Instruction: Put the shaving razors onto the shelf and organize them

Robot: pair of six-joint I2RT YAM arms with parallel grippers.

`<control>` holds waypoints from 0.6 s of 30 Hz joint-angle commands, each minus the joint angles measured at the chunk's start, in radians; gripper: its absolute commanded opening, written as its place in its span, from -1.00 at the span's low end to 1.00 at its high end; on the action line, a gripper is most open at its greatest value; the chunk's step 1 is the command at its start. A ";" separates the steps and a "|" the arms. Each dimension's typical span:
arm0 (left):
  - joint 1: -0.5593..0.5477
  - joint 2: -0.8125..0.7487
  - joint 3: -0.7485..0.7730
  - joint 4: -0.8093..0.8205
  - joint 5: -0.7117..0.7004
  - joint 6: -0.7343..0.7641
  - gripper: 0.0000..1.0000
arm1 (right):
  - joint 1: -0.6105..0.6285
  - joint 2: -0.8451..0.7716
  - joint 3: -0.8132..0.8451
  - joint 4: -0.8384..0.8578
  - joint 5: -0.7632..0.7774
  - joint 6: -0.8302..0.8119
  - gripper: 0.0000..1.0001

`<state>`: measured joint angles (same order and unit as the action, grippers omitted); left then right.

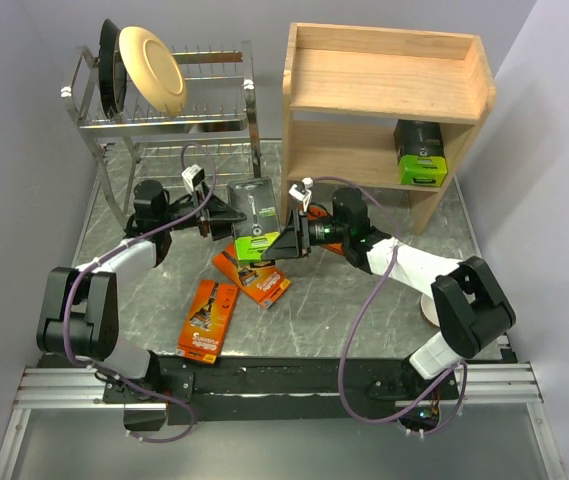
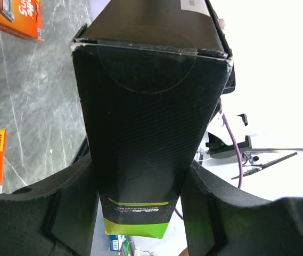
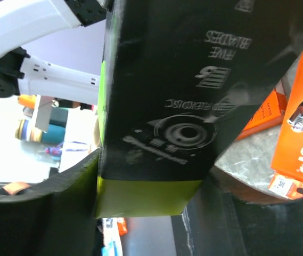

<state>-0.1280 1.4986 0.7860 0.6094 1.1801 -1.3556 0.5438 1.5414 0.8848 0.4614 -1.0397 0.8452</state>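
The left gripper is clamped on a black razor pack. In its wrist view both dark fingers press the long sides of the carton, with the lime-green end nearest the palm. The right gripper has the same pack between its fingers, at the green end. No gap shows on either side there, so it reads as gripping too. From above, the pack hangs off the table, upright on its green end, directly between the two grippers. The left gripper is at its left edge and the right gripper at its right.

Just under the grippers, on the near side, one orange razor pack lies flat on the marbled surface. A single orange razor pack lies nearer still, toward the left arm's base and apart from it. A little orange also shows under the right wrist, part of another razor pack.

The wooden shelf stands beyond the right gripper, to its far right. Its left side panel is close behind that gripper's wrist, which sits between the held pack and the shelf. A second black razor pack stands on the lower tier at the right end, green end forward. The top tier is bare wood.

Beyond the left gripper is a chrome dish rack, holding a cream plate and a dark plate on edge.
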 commanded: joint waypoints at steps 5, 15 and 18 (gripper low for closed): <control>-0.002 0.015 0.114 -0.185 0.013 0.196 0.42 | -0.097 -0.170 -0.023 -0.003 0.056 -0.095 -0.22; 0.125 -0.017 0.170 -0.511 0.105 0.469 0.53 | -0.266 -0.308 -0.067 -0.046 0.060 -0.101 -0.59; 0.125 -0.009 0.171 -0.572 0.101 0.529 0.53 | -0.297 -0.326 -0.069 -0.058 0.032 -0.090 -0.71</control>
<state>-0.0013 1.5177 0.9516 0.1448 1.2427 -0.9482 0.2749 1.2785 0.8093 0.3382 -0.9638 0.7586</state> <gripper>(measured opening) 0.765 0.650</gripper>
